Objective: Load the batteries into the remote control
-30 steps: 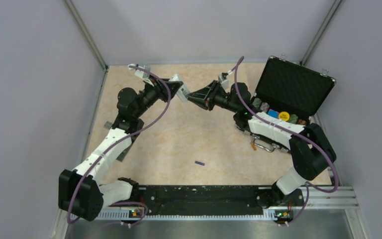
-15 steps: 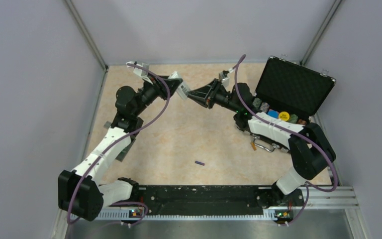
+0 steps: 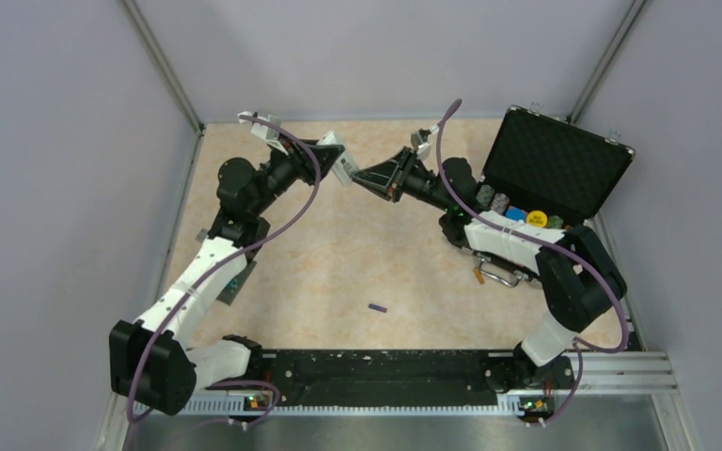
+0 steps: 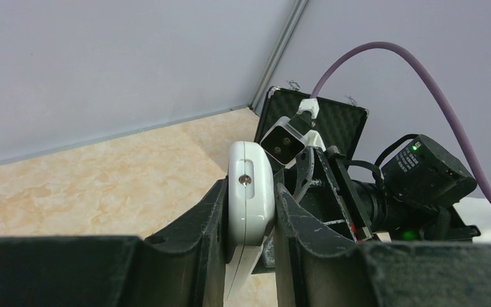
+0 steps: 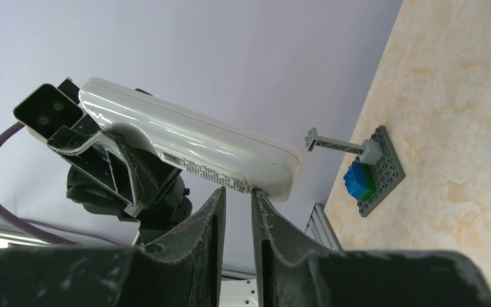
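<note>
Overhead, the left gripper [image 3: 335, 158] clamps the white remote [image 3: 344, 171] above the far part of the table [image 3: 338, 263], and the right gripper [image 3: 362, 176] meets it tip to tip. One purple battery [image 3: 377, 307] lies on the near part of the table, well apart from both. From the left wrist, both fingers [image 4: 212, 211] press the remote's sides. From the right wrist, the right jaws stand narrowly apart, their tips touching the remote's lower edge.
</note>
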`<state>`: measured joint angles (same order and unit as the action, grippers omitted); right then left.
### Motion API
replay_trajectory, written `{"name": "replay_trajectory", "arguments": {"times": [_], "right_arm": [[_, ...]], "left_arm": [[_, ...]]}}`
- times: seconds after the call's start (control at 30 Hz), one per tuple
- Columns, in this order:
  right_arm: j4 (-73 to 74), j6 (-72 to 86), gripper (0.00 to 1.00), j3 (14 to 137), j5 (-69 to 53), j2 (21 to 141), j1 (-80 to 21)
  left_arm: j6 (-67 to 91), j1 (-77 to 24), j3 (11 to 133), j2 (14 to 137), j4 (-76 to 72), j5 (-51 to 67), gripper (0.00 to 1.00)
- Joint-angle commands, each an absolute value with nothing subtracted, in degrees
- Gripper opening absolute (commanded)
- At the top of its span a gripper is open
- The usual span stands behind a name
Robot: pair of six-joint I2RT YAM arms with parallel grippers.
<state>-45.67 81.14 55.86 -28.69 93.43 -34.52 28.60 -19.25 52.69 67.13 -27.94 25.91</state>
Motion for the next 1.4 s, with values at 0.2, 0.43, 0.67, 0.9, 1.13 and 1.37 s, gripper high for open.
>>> {"name": "replay_trajectory", "arguments": {"times": [0.2,0.43,0.67,0.9,1.13,1.37], "right_arm": [[-56.8,79.2,0.21,57.1,-28.6,95.5,-35.5],[-59.2,80.9,0.20,57.4,-29.2,96.6,-35.5],[-59.4,81.2,0.20,57.9,-29.0,97.1,-35.5],[-60.4,81.9,0.19,58.3,-28.6,97.4,-35.5],[-60.3,82.3,0.18,58.2,-28.7,97.4,-35.5],[-59.6,82.4,0.18,58.3,-28.7,97.6,-35.5]], "left_arm": [[35.1,-22.1,55.0,68.3,-25.0,36.4,0.00],[34.2,-22.2,54.3,68.5,-23.7,35.6,0.00],[33.8,-22.4,53.5,69.2,-23.2,35.5,0.00],[31.3,-22.7,52.7,69.4,-21.8,33.3,0.00],[25.0,-22.7,52.5,68.7,-17.1,28.1,0.00],[22.1,-22.7,52.0,68.6,-15.5,25.3,0.00]]}}
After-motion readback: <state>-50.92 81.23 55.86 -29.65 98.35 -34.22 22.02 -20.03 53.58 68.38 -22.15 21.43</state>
